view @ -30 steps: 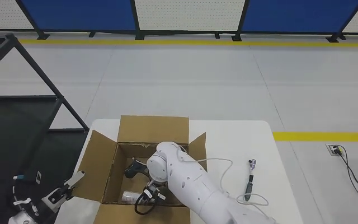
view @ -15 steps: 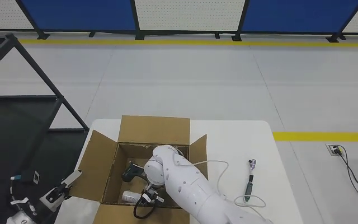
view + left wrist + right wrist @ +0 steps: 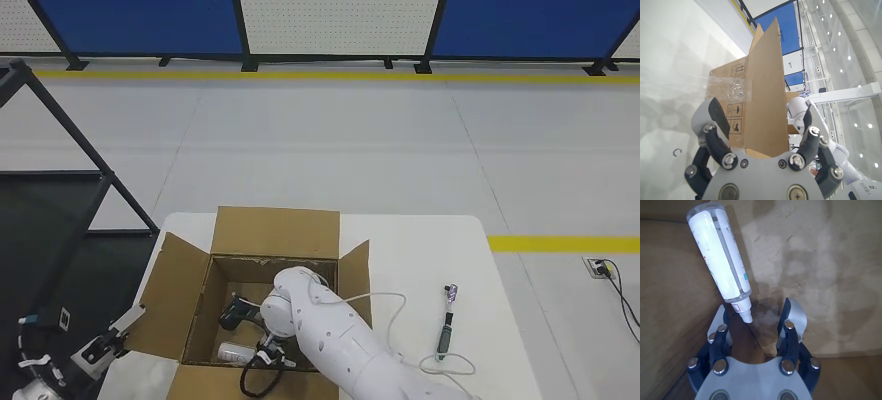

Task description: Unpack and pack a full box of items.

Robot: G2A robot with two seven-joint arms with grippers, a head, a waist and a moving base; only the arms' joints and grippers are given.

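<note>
The right gripper sits low inside the box, fingers apart, holding nothing. The white bottle lies flat by the near wall, nozzle pointing to 3 o'clock, just beside the gripper. The left gripper gapes around the 9 o'clock flap. A dark tool lies on the table at 3 o'clock.

Walls and raised flaps of the box hem in the right gripper, fingers spread. A bottle blocks the 7 o'clock corner and a dark item sits at 9. Bare table lies at 3, up to a tool.
</note>
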